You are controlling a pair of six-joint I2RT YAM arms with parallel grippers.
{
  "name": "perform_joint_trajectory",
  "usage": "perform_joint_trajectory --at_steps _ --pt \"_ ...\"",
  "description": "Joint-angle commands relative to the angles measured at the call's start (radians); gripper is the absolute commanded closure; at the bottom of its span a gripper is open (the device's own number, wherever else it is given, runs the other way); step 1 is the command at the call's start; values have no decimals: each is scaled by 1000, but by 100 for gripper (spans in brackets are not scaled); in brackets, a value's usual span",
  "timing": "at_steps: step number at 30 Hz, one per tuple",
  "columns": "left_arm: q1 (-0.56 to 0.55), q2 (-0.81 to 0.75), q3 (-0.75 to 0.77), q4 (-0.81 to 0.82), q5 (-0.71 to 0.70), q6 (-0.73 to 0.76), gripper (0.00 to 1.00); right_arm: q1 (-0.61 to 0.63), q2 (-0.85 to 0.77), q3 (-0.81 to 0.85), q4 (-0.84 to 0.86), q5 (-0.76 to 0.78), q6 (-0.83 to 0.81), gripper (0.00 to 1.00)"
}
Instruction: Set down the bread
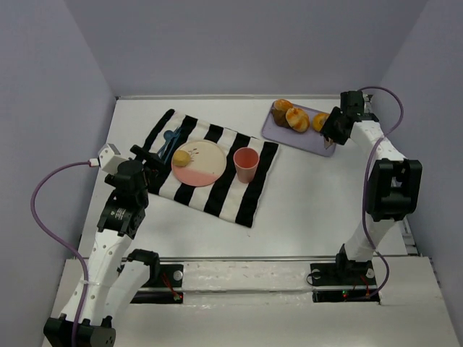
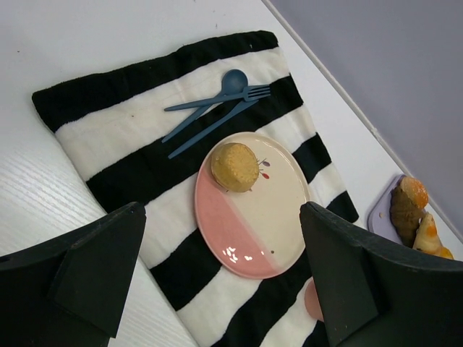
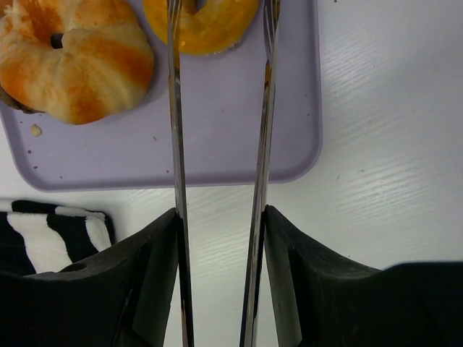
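Right pincer (image 3: 221, 211) clamps tongs (image 3: 173, 108), blades narrow, straddling glazed bun (image 3: 210, 25) on purple tray (image 3: 217, 144). Risk: thin blades catch only bun's edge; bun could twist free on lift. Left pincer (image 2: 221, 210) wide, empty, left of plate (image 2: 282, 195).

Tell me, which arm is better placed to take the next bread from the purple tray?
Right. The right gripper holds metal tongs that reach the orange bun on the purple tray. The left gripper hangs open by the striped cloth, far from that tray.
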Motion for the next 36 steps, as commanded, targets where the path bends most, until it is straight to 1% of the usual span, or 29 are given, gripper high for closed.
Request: perform_joint_trajectory --at_steps 1,6,9,12,13,15,16,17,21,22,24,26,27,28,29,30,32,33,34,35,36 --pt "5 0 13 34 -47 0 1 -10 12 41 79 -6 66 48" --pt "5 -3 15 31 -48 0 1 -19 29 28 76 -5 106 49" --pt "5 -3 13 32 -47 0 1 -19 41 29 77 -11 109 55" --pt "5 -7 12 29 -47 0 1 -19 41 25 80 -5 112 69" --pt "5 -7 13 28 -47 0 1 -28 31 22 80 1 115 76" --pt "5 -11 15 28 -44 -2 1 -28 12 12 79 9 110 81" --pt "5 -13 13 28 -43 -2 1 -28 -23 8 79 24 107 86" --pt "5 -14 15 26 -43 0 1 -28 -46 2 79 34 97 88" --pt "5 -22 12 29 -36 -3 1 -28 -199 -31 80 35 60 90" --pt "3 -23 12 31 -30 -3 1 -28 -268 -44 85 -3 34 89" --pt "3 -23 12 33 -16 -2 1 -28 -336 -52 96 -84 -29 89" --pt "3 -25 12 36 -7 -2 1 1 -396 -61 116 -208 -69 89" --pt "3 -26 12 37 1 0 1 71 -445 -60 117 -213 -119 89" --pt "3 -30 12 40 6 -2 1 121 -463 -55 116 -200 -145 89" --pt "3 -31 18 39 15 -3 1 230 -483 -46 116 -161 -188 88" --pt "3 -33 21 37 19 -2 1 281 -488 -38 114 -149 -198 87" --pt "3 -36 27 37 27 -3 1 379 -479 -23 107 -137 -221 87" --pt "3 -37 33 34 30 -6 1 437 -470 -9 105 -103 -250 87" --pt "3 -39 36 26 33 -11 1 559 -441 1 96 -18 -274 87" --pt "3 -40 40 23 35 -14 1 617 -419 15 96 -17 -299 87" --pt "3 -42 44 16 36 -17 1 671 -396 46 88 36 -340 87"
